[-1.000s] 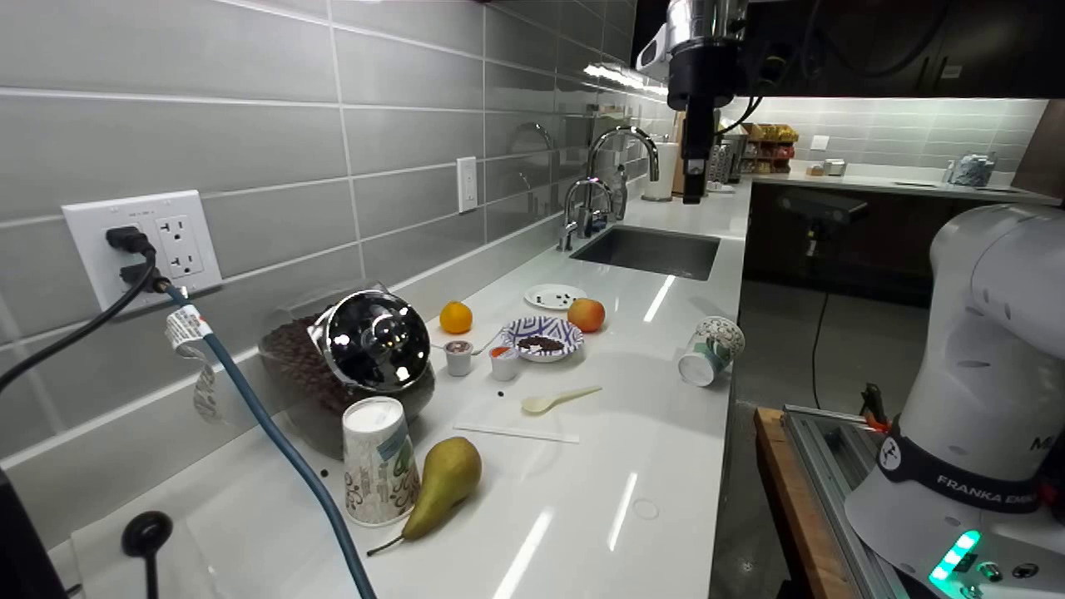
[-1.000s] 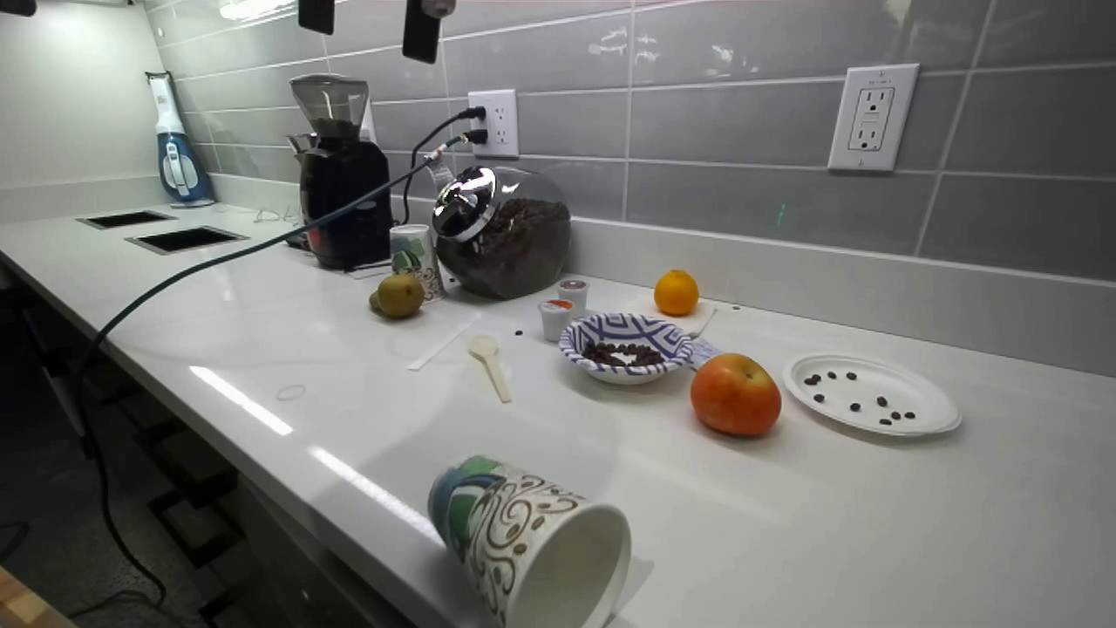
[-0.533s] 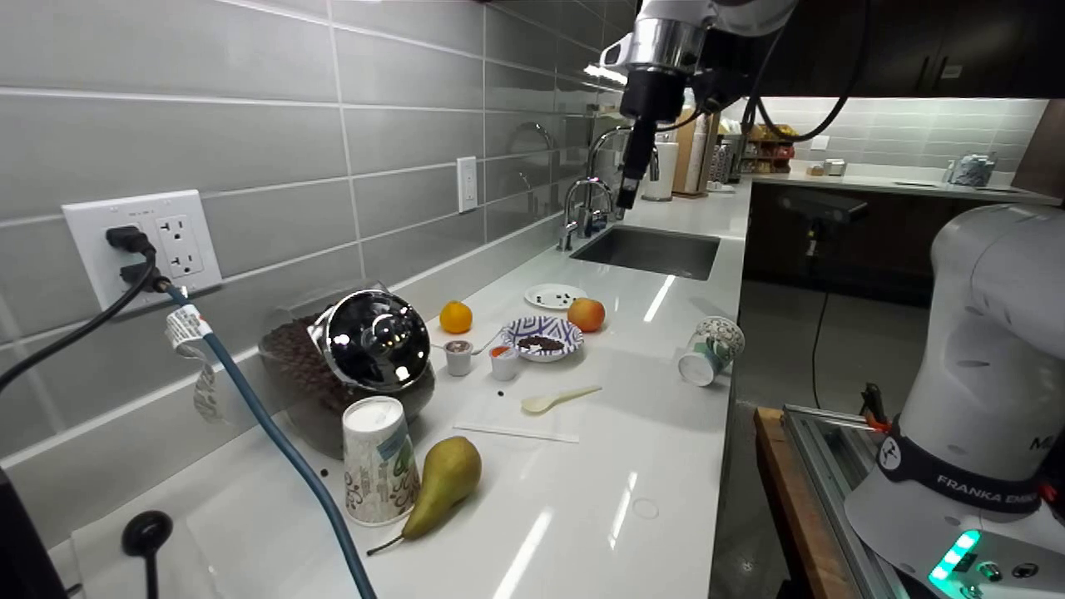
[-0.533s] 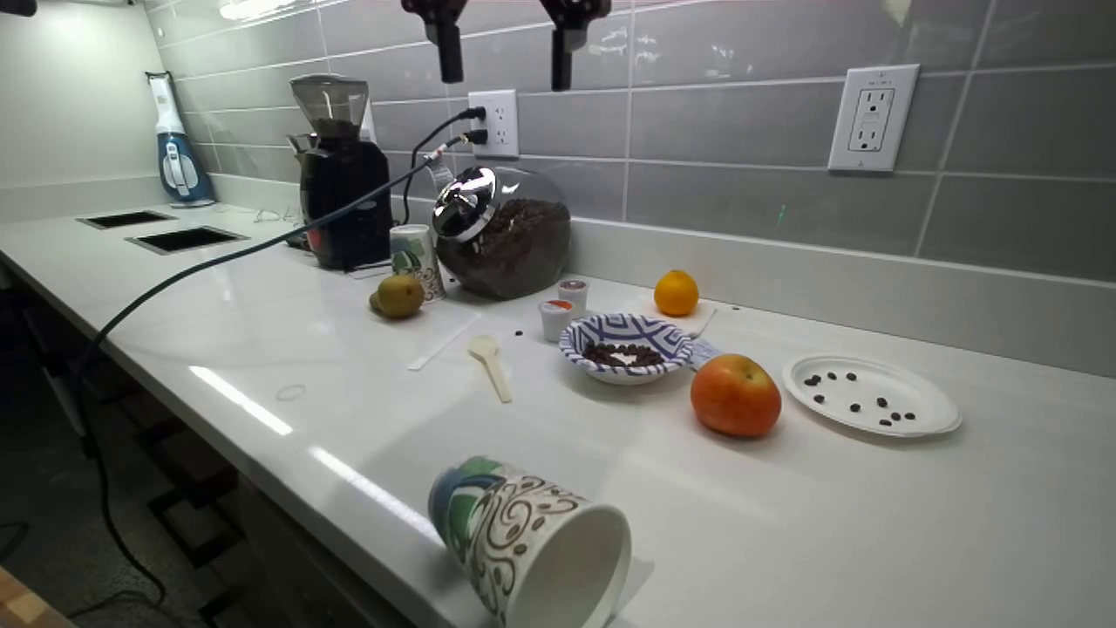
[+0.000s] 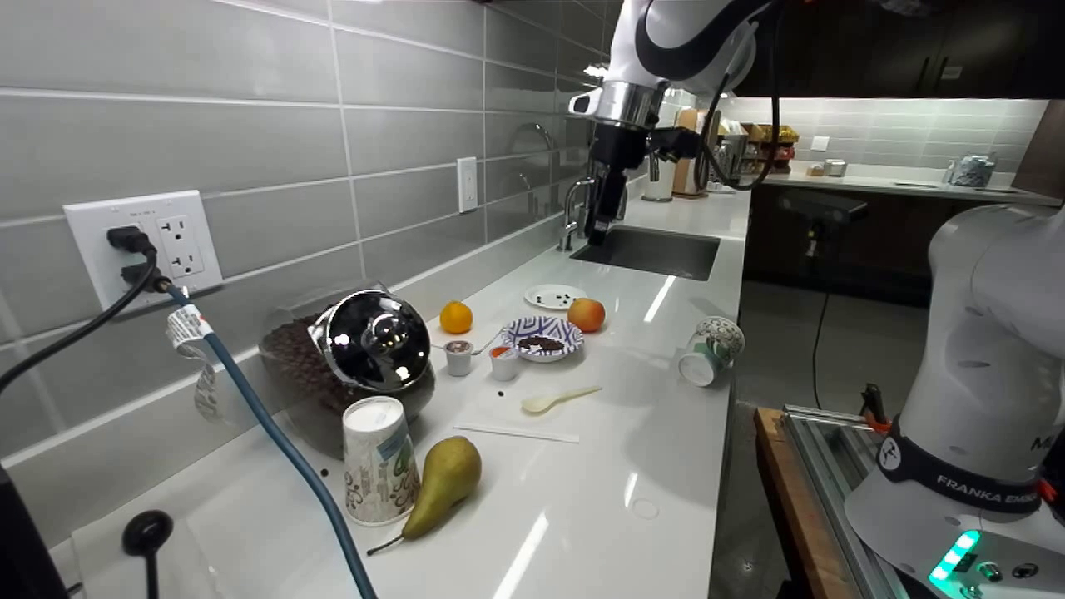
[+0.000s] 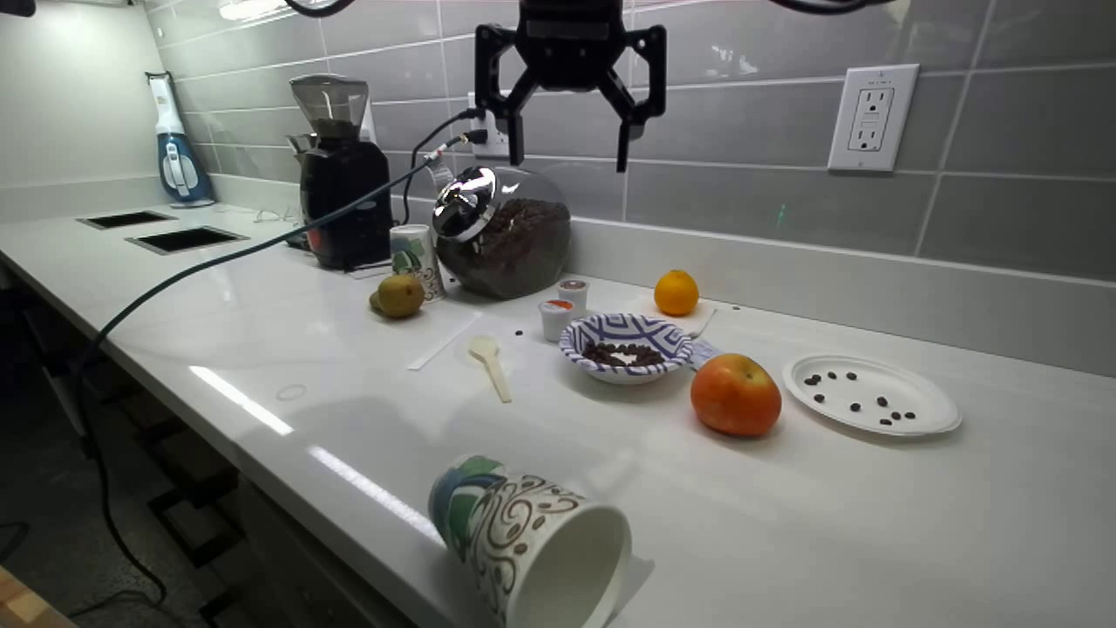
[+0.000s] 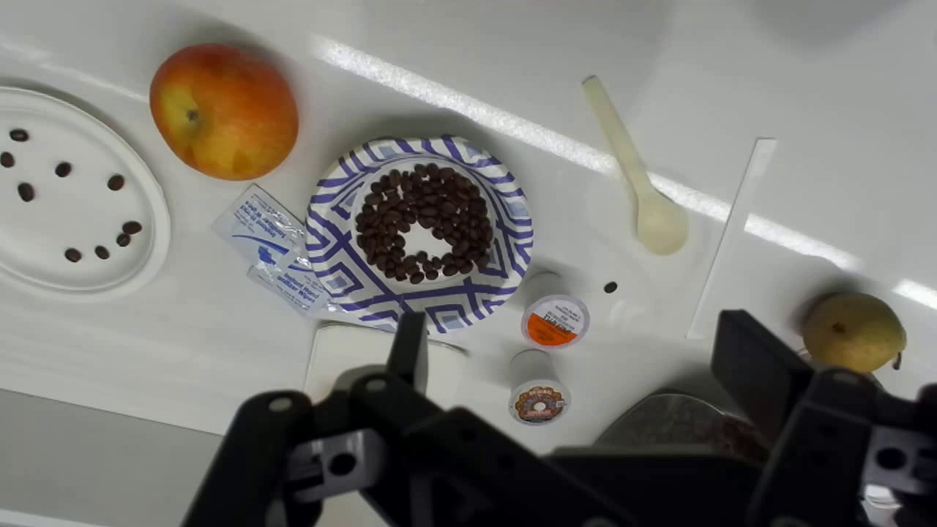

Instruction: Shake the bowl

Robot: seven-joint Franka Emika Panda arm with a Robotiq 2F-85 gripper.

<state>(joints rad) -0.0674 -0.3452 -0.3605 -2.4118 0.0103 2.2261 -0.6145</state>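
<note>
The bowl is small, round and shallow, white with a blue-purple pattern, and stands upright on the counter with dark coffee beans inside. It shows in both exterior views [image 5: 545, 324] [image 6: 623, 327] and in the wrist view [image 7: 421, 298]. My gripper is open and empty, pointing down, well above the counter, in both exterior views [image 5: 597, 233] [image 6: 569, 164]. In the wrist view, the gripper [image 7: 575, 326] has its fingers wide apart; the left fingertip overlaps the bowl's lower edge in the picture, but nothing is between the fingers.
A red-orange fruit [image 6: 735, 395], two small pods [image 7: 555, 322] [image 7: 540, 402] and wipe packets [image 7: 274, 249] lie close round the bowl. A plate with beans [image 6: 942, 406], an orange [image 6: 677, 293], a spoon [image 6: 490, 366], a tipped paper cup [image 6: 523, 541] and a glass jar [image 6: 523, 244] stand farther off.
My open gripper has come lower and nearer above the bowl's area, moving left in an exterior view and right in an exterior view. The bowl and the other objects have not moved.
</note>
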